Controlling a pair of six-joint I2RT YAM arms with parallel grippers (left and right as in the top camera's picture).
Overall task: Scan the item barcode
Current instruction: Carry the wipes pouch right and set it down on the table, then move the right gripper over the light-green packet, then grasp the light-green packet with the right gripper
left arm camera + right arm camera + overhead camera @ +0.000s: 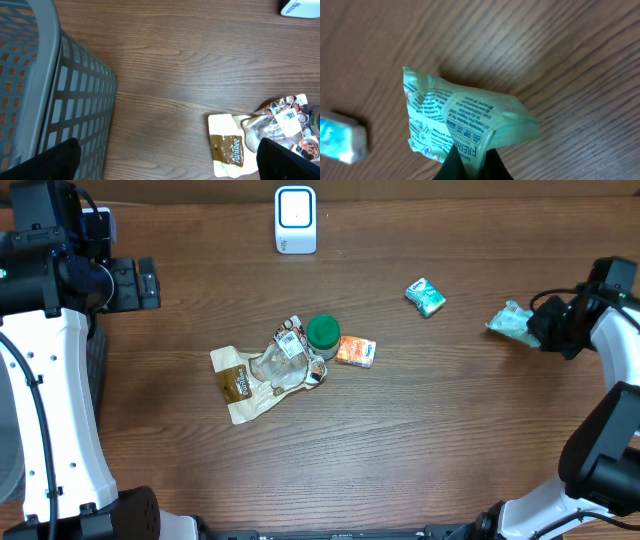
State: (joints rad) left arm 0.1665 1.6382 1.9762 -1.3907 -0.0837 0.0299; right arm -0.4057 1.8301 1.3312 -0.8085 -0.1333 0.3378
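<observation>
Right gripper (470, 167): clenched on the lower edge of a mint-green packet (465, 120), with the two dark fingers pinched close together.
Mint-green packet: at the right side of the tabletop (450, 440), crumpled, its printed side turned to the right wrist camera. Whether it touches the wood, I cannot tell.
Scanner (295, 220): a white box standing at the far middle edge of the tabletop, well apart from the held packet.
Left gripper (148, 283): released, jaws wide, nothing between them, at the far left corner.
Basket (75, 100): grey plastic mesh, at the left beside the left arm.
Middle of the tabletop: a brown pouch (238, 383), a green round lid (323, 332) and an orange packet (356, 351) lie close together.
Small teal packet (425, 297): lies alone, between the middle group and the held packet.
</observation>
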